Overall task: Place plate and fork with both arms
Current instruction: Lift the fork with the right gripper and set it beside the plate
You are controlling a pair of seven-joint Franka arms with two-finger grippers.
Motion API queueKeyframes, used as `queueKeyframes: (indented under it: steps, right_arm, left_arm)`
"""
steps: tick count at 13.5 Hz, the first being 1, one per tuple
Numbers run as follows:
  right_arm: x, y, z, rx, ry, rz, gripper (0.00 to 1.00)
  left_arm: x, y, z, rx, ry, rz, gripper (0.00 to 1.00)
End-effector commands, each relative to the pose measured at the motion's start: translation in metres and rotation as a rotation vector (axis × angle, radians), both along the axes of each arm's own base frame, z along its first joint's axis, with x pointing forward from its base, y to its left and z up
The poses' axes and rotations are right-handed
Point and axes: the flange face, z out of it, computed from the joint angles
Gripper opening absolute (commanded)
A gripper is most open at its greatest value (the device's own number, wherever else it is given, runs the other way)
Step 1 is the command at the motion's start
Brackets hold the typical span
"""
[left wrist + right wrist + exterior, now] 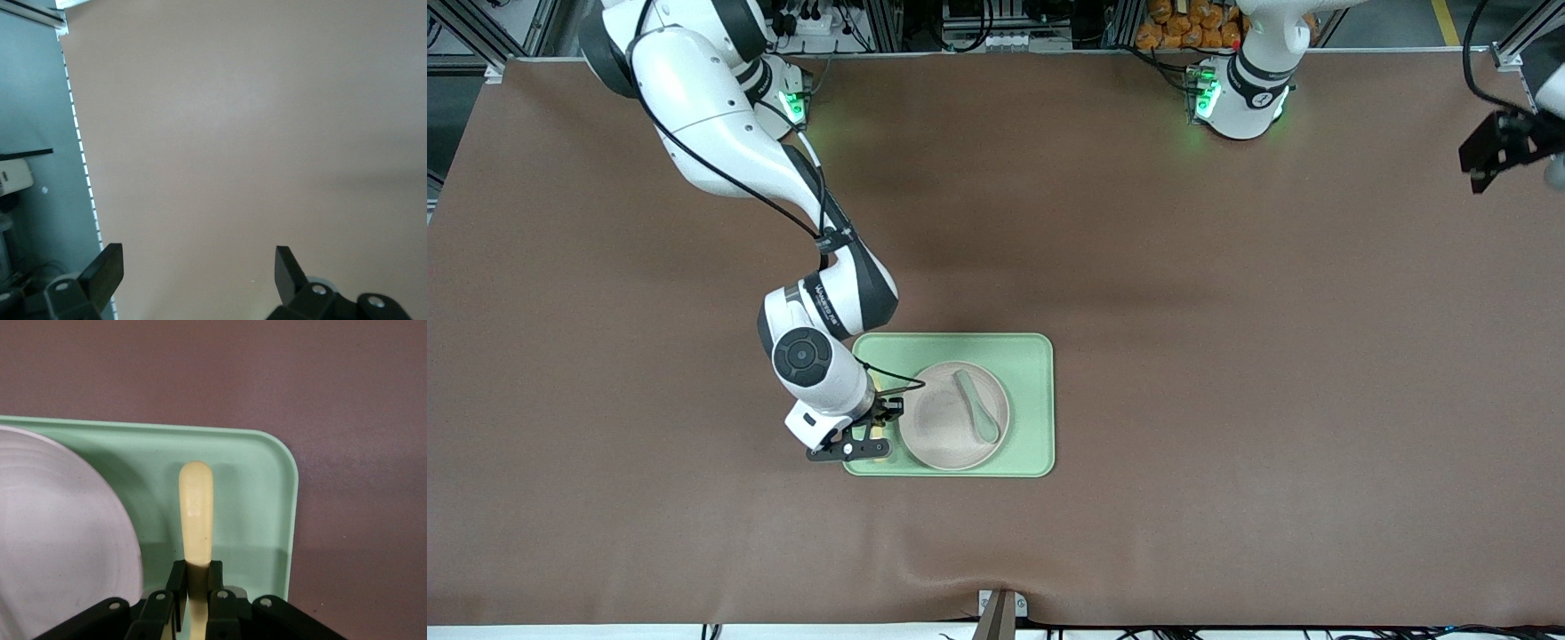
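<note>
Pale-yellow plastic shows between the fingers of the right gripper (pixel 194 603): they are clamped on the fork (pixel 195 513), whose rounded handle end sticks out past the fingertips over the floor of the light-green tray (pixel 260 487). In the front view this gripper (pixel 869 425) sits low over the tray (pixel 1032 400) at its end toward the right arm, just beside the plate (pixel 943 427). The cream plate (pixel 60 540) lies on the tray next to the fingers, apart from the fork. A grey-green spoon (pixel 978 407) rests in the plate, on the side away from the fingers. The left gripper (pixel 199 267) is moving with its fingers wide apart over bare brown table (pixel 233 133) near the table's edge, at the left arm's end (pixel 1494 151), well apart from the tray.
</note>
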Motion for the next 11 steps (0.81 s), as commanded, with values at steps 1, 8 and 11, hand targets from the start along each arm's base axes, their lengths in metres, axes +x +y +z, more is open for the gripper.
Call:
queueKeyframes:
  steps: [1,8,11]
  right_arm:
    - [-0.024,-0.009,-0.009,0.028,-0.025,-0.036,0.00]
    - [-0.024,-0.006,0.029,0.049,-0.056,-0.059,1.00]
    - [-0.013,-0.023,0.085,0.053,-0.059,-0.080,1.00]
  left_arm:
    - [0.028,0.003,-0.034,0.013,0.053,-0.034,1.00]
    - [0.013,-0.071,-0.029,-0.301,0.056,-0.021,1.00]
    - [0.006,-0.079,-0.020,-0.347,0.048,-0.005,1.00]
